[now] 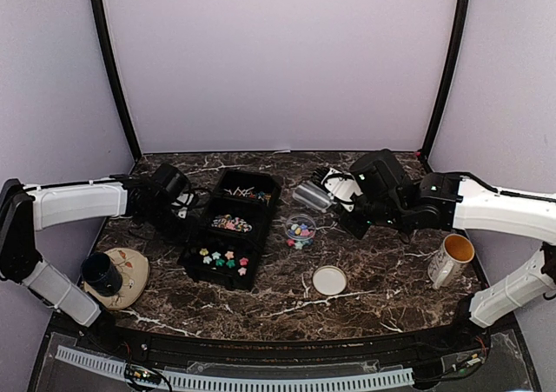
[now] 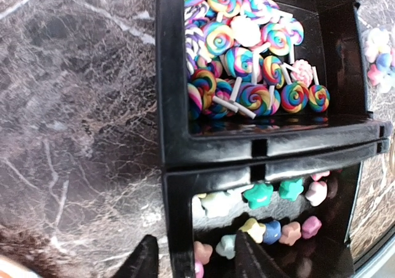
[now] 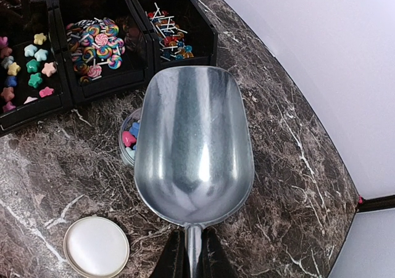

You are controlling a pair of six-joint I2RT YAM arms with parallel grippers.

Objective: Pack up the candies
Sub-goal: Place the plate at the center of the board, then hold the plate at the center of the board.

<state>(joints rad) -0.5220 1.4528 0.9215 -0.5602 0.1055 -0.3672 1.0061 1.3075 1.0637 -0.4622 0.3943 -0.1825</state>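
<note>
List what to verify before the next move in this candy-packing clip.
1. Silver metal scoop gripped by the right tool: ok, handle pinched between its fingers.
2. Scoop loaded with candies: not ok, its bowl is empty.
3. Small clear round jar uncovered: ok, the white round lid lies apart from it.
4. Left tool clear of the black three-compartment tray: not ok, its open fingers straddle the tray wall.
5. Room left in the jar: ok, the candies cover only its bottom.

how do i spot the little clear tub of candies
Start at the black three-bin tray mid-table. Right of it in the top view stands a small round tub. It alone is see-through with pastel candies inside; the white lid is flat.
</note>
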